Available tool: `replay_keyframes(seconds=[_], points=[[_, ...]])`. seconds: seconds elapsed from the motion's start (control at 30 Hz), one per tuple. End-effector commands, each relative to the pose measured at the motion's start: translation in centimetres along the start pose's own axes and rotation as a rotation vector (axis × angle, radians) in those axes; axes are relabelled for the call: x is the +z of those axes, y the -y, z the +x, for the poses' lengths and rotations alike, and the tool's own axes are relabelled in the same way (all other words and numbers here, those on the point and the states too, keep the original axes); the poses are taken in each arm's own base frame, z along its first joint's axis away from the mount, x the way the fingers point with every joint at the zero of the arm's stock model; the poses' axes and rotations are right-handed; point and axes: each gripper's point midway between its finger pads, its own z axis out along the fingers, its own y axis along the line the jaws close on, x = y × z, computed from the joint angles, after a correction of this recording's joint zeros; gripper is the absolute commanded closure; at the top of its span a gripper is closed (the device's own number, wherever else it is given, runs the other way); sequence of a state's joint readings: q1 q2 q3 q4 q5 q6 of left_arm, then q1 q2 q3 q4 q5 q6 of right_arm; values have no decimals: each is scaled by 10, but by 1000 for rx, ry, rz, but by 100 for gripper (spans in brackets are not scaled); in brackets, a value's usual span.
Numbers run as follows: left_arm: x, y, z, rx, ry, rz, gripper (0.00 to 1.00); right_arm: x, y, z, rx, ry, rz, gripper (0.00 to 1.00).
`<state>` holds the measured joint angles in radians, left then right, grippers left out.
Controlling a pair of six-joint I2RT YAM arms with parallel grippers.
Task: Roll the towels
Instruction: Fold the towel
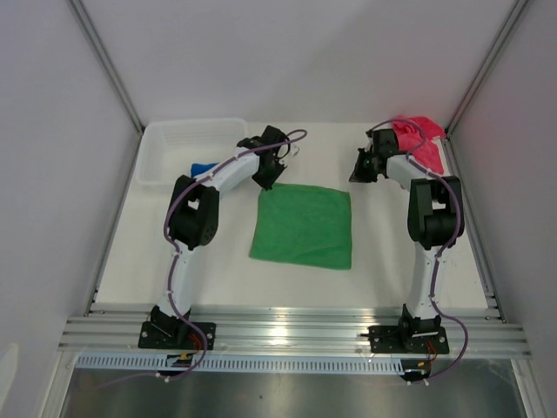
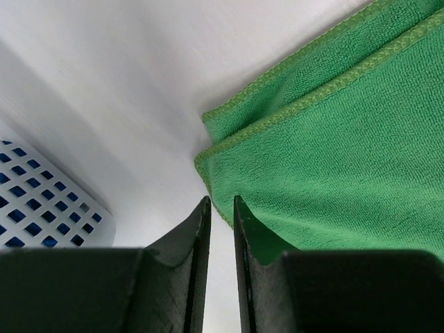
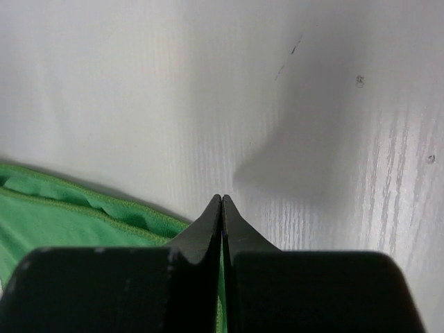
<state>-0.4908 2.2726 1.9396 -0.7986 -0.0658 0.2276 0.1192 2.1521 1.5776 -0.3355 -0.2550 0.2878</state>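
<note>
on the white tabletop, centre: green towel lies flat and unrolled. left wrist view shows two hemmed edges at its far-left corner, so it looks folded double. white basket sits far left. pink towel is bunched at the far right, behind the right arm. blue towel is mostly hidden by the left arm at the basket's near side; blue shows through the basket lattice in the left wrist view, so it's probably inside.

step in hand, my read: start of rolling the green one, with both arms at its far corners. neither the green nor the pink one is rolled yet.

left pincer: jaws a narrow slit apart, bare tabletop visible through the gap, nothing held. one finger overlaps the corner hem.

right pincer: jaws pressed together, tips over bare tabletop just past the far-right corner, with cloth only under the finger bodies. no grip on the towel that i can see.

next move needs both pincers on the far hem: right one reopened and brought onto the cloth, left one shifted so both layers sit in the gap. then turn the edge over toward the bases, keeping both sides level so the roll doesn't skew.
</note>
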Motion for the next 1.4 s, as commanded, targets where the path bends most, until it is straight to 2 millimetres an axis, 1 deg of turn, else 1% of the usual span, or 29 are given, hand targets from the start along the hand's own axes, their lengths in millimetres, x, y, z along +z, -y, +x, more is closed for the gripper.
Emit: replay_keyframes(seconds=[0.0, 0.1, 0.13, 0.17, 0.23, 0.27, 0.37, 0.43, 0.57, 0.63, 0.67, 0.7, 0.73, 0.77, 0.83, 0.87, 0.9, 0.93, 1.0, 1.03, 1.07, 1.1, 1.13, 1.17, 1.2, 1.23, 1.27, 1.3, 1.37], points=[[-11, 5, -16, 9, 44, 19, 78, -38, -25, -17, -100, 73, -27, 100], [-11, 8, -16, 16, 40, 23, 78, -42, -35, 3, -101, 40, -55, 100], [-12, 9, -16, 19, 42, 23, 78, -42, -34, 14, -87, 18, -62, 100], [-14, 10, -17, 24, 44, 23, 78, -41, -35, 20, -77, 6, -65, 100], [-18, 13, -19, 34, 49, 24, 78, -36, -36, 32, -66, -18, -68, 100], [-20, 14, -19, 42, 50, 26, 78, -33, -33, 40, -63, -35, -58, 100], [-26, 18, -21, 59, 56, 28, 78, -24, -29, 53, -52, -68, -47, 100], [-29, 20, -21, 72, 53, 30, 78, -19, -24, 56, -42, -79, -30, 100], [-37, 24, -17, 99, 38, 41, 78, -9, -4, 55, -17, -78, 31, 100], [-43, 29, -11, 112, 22, 58, 77, -7, 1, 49, -2, -70, 36, 100], [-41, 34, -1, 119, -2, 72, 77, -6, 4, 47, 4, -67, 42, 100], [-50, 34, -2, 120, 17, 74, 76, -6, 6, 43, 6, -62, 50, 100], [-53, 36, -3, 123, 28, 82, 75, -5, 8, 41, 11, -59, 56, 100], [-54, 43, 2, 131, 21, 110, 75, -6, 9, 38, 12, -54, 53, 100], [-64, 52, 4, 153, 24, 140, 74, -13, 4, 27, -4, -35, 40, 100], [-68, 58, 9, 173, 7, 166, 73, -16, 1, 23, -29, -25, 34, 98], [-72, 61, 10, 186, 6, 178, 72, -22, -4, 19, -46, -14, 33, 96], [-80, 68, 12, 208, 6, 190, 69, -34, -8, 8, -54, 23, 39, 93], [-90, 75, 15, 248, 10, 217, 66, -51, -11, 1, -45, 38, 49, 80], [-97, 81, 18, 268, 12, 229, 63, -68, -14, -9, -44, 70, 61, 77], [-101, 85, 19, 296, 17, 244, 62, -78, -14, -14, -44, 84, 77, 72], [-107, 90, 24, 316, 9, 266, 60, -89, -11, -9, -46, 65, 105, 70], [-111, 96, 28, 339, 6, 281, 57, -99, -10, -9, -51, 65, 122, 68], [-120, 97, 31, 375, 18, 289, 56, -117, -12, -10, -62, 85, 137, 66], [-123, 102, 41, 396, 4, 309, 55, -126, -7, 0, -58, 53, 162, 65], [-128, 106, 44, 420, 7, 320, 52, -134, -5, 6, -53, 45, 178, 65], [-124, 110, 62, 454, -27, 340, 52, -152, -8, 7, -51, 68, 178, 64], [-134, 110, 62, 472, 1, 341, 51, -153, 1, 27, -38, 30, 210, 64], [-138, 117, 72, 527, 4, 351, 50, -163, 7, 46, -7, 18, 232, 64]])
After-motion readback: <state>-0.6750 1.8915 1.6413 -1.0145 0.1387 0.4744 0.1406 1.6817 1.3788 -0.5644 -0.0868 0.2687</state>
